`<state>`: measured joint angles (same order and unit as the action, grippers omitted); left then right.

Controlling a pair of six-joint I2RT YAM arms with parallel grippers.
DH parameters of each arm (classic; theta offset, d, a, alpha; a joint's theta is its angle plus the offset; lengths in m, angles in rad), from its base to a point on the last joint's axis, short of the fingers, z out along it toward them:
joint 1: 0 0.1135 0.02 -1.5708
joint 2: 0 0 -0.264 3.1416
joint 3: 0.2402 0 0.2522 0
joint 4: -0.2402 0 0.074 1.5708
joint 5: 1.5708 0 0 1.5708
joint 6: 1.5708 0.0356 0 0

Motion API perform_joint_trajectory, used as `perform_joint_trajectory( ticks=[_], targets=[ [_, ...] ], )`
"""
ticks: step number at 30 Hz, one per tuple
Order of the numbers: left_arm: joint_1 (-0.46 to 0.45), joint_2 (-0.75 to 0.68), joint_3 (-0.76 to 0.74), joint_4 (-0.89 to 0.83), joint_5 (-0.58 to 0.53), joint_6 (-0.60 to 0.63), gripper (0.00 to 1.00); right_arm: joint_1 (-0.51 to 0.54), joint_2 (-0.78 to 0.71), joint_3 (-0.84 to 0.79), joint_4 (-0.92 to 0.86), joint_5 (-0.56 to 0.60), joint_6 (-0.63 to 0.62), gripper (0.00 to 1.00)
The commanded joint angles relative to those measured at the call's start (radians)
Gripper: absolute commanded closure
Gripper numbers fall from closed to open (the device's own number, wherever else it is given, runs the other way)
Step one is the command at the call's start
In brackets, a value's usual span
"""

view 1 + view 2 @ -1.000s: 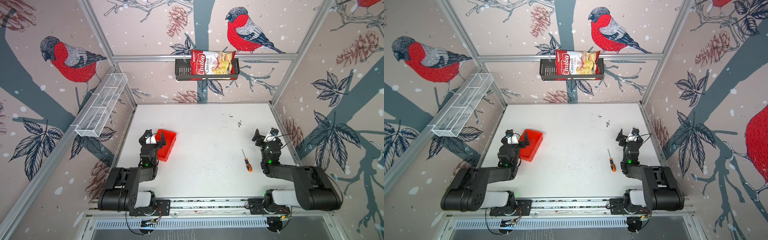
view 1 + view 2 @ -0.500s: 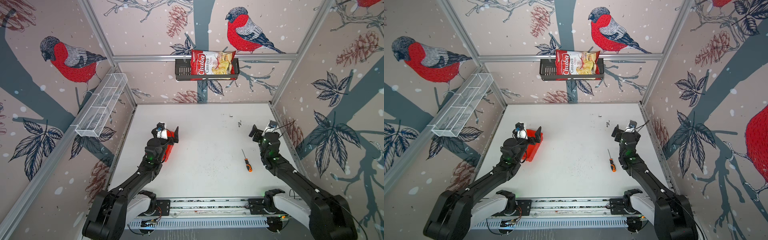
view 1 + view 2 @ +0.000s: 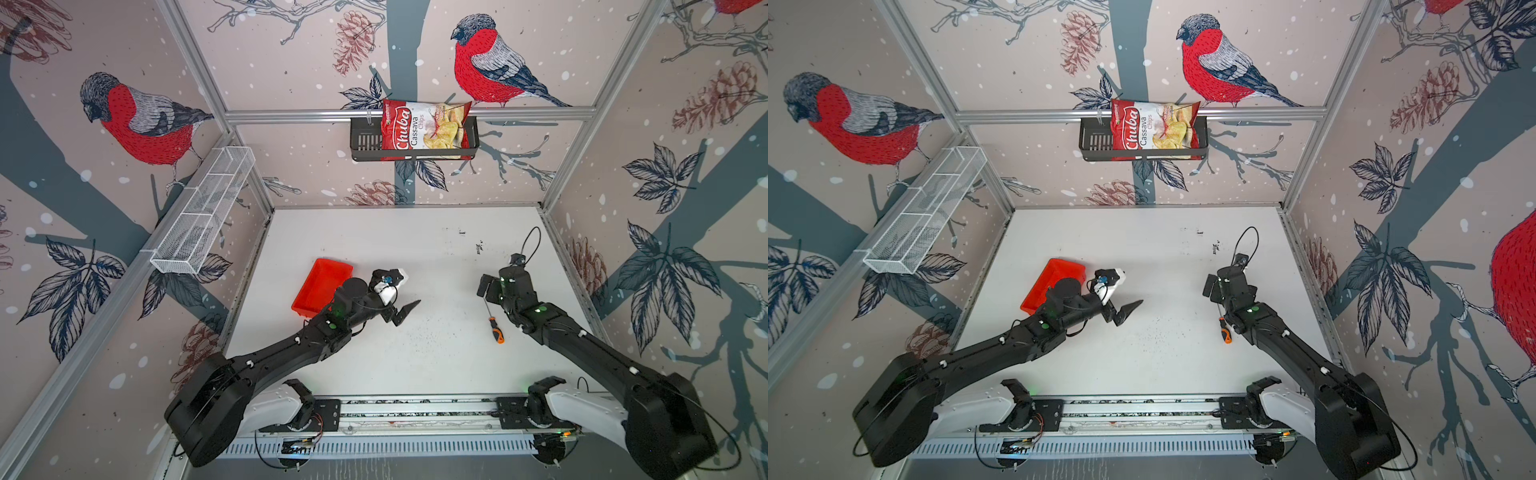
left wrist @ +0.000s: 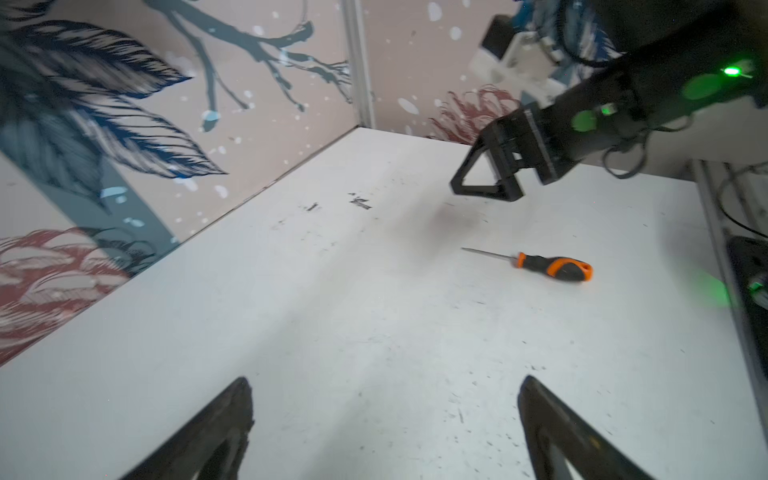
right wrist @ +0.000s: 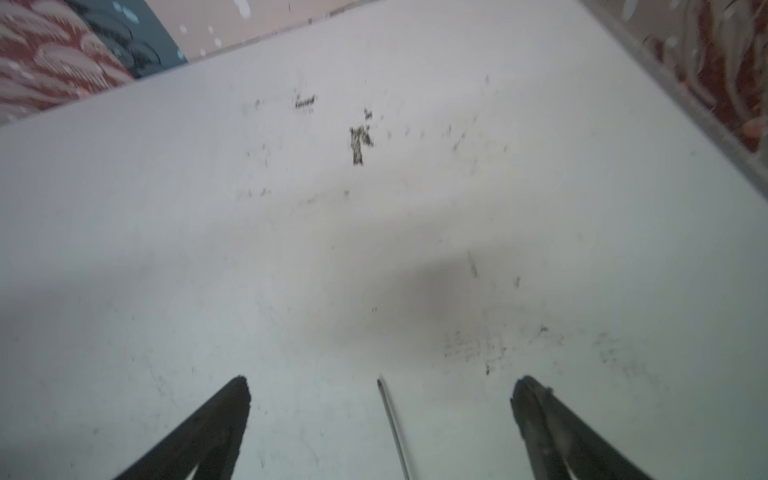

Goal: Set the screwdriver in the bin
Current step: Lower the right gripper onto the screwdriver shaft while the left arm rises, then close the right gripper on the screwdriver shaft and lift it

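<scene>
Both arms have been stretched out over the white bench (image 3: 415, 365) from the folded poses seen a second ago at its near edge, while the screwdriver and the bin have not been shifted. From this it is judged that the approach has begun and the pick-up is not yet made.

Nearest the near edge, toward the right side of the bench, one screwdriver (image 3: 494, 323) is seen lying flat with its black-and-orange handle nearer and its thin shaft pointing away. Just beyond it, the right gripper (image 3: 490, 286) is held above the shaft end; its jaws are spread wide and nothing is gripped, the shaft tip (image 5: 384, 390) being seen between the fingers (image 5: 216, 419) but apart from them.

At about the same depth near the middle of the bench, the left gripper (image 3: 405, 309) is turned toward the screwdriver, likewise spread wide and empty. Beside its wrist, toward the left edge, one red-orange bin (image 3: 322, 282) is seen empty, well apart from the screwdriver.

Farther off, one white wire-mesh shelf (image 3: 199, 220) is mounted on the left wall, and one black wall basket (image 3: 365, 143) holding one bag of cassava chips (image 3: 424, 129) on the back wall.
</scene>
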<state>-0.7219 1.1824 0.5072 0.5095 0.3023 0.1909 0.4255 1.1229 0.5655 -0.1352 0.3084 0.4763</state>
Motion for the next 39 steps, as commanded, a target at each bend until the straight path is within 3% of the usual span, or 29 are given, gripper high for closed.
perform_joint_trajectory(
  ticks=[1, 5, 14, 23, 32, 36, 39],
  targets=[
    [-0.016, 0.003, -0.028, 0.02, 0.128, 0.016, 0.02, 0.018, 0.051, 0.015, -0.149, -0.067, 0.052, 0.01],
    [-0.018, -0.014, -0.045, 0.022, 0.128, 0.01, 0.02, 0.022, 0.109, 0.014, -0.187, -0.084, 0.048, 0.1],
    [-0.021, -0.05, -0.074, 0.02, 0.051, 0.021, 0.02, 0.019, 0.249, 0.031, -0.168, -0.104, 0.047, 0.44],
    [-0.021, 0.006, -0.032, -0.007, 0.063, 0.056, 0.02, 0.018, 0.367, 0.086, -0.2, -0.076, 0.044, 0.56],
    [-0.021, 0.026, -0.032, 0.007, 0.067, 0.059, 0.02, 0.017, 0.359, 0.086, -0.215, -0.062, 0.041, 0.88],
    [-0.021, 0.03, -0.031, 0.014, 0.066, 0.061, 0.02, 0.012, 0.354, 0.092, -0.215, -0.052, 0.039, 0.98],
    [-0.021, 0.037, -0.029, 0.025, 0.066, 0.057, 0.02, 0.007, 0.347, 0.098, -0.21, -0.046, 0.035, 1.0]
  ],
)
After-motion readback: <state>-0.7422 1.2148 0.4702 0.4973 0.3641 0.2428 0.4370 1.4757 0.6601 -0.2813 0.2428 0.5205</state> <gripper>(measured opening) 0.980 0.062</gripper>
